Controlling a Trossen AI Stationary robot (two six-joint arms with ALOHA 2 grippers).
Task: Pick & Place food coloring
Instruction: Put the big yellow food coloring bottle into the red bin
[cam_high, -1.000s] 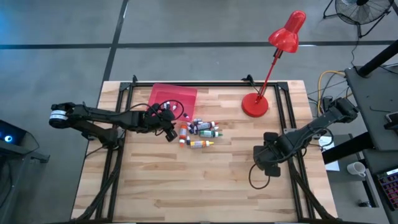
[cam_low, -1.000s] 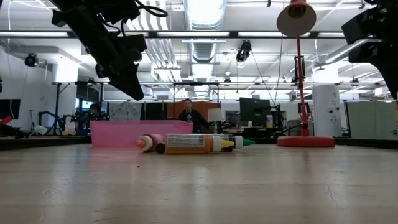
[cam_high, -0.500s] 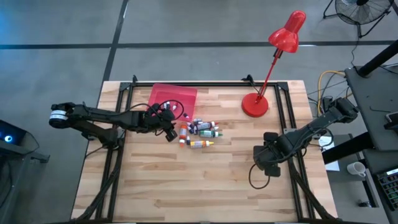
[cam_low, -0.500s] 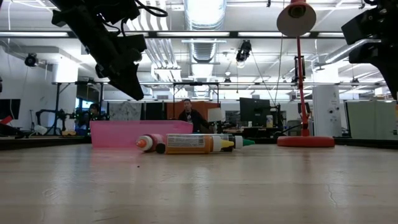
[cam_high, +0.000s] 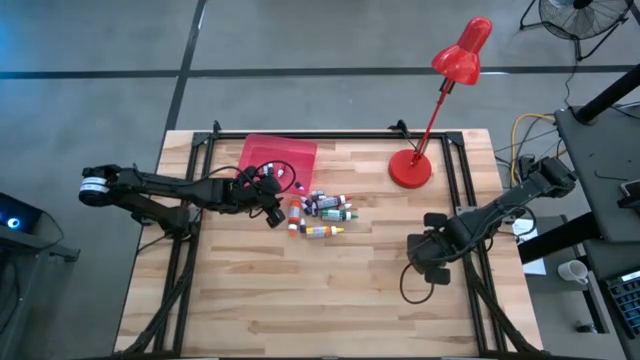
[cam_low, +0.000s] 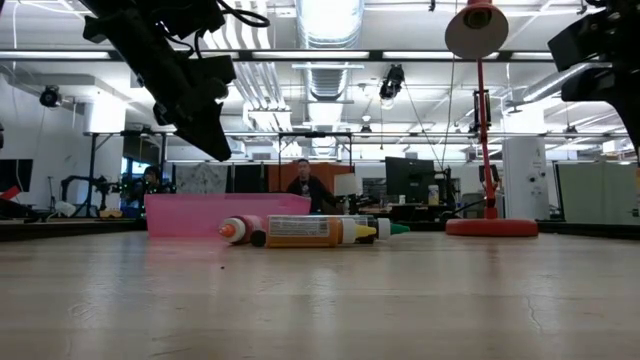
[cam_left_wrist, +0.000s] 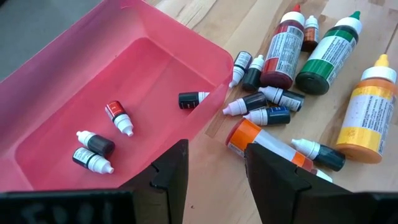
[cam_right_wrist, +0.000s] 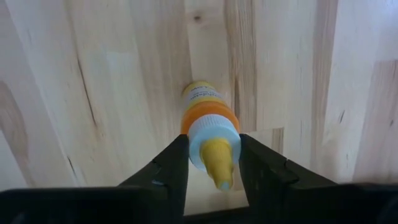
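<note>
Overhead looks straight down, low camera level across the table (cam_low: 320, 300); wrist cameras look close.

Small colourful food-colouring bottles (cam_high: 320, 213) are lying clustered on the wooden slatted table (cam_high: 300, 290), beside a flat pink-red plastic tray (cam_high: 276, 153); 2 dark arms are flanking them.

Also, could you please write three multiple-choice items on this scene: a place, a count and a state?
1. Where does the red lamp stand? A on the table, right of the pink tray; B inside the tray; C on the floor.
2. How many small bottles lie in the tray? A one; B four; C nine.
3. How is the left gripper? A open, empty; B shut on a green bottle; C shut on the lamp.
Answers: A, its base sits on the wood; B, four show inside; A, its fingers stand apart, gripping nothing. The right gripper is shut on a yellow bottle.
</note>
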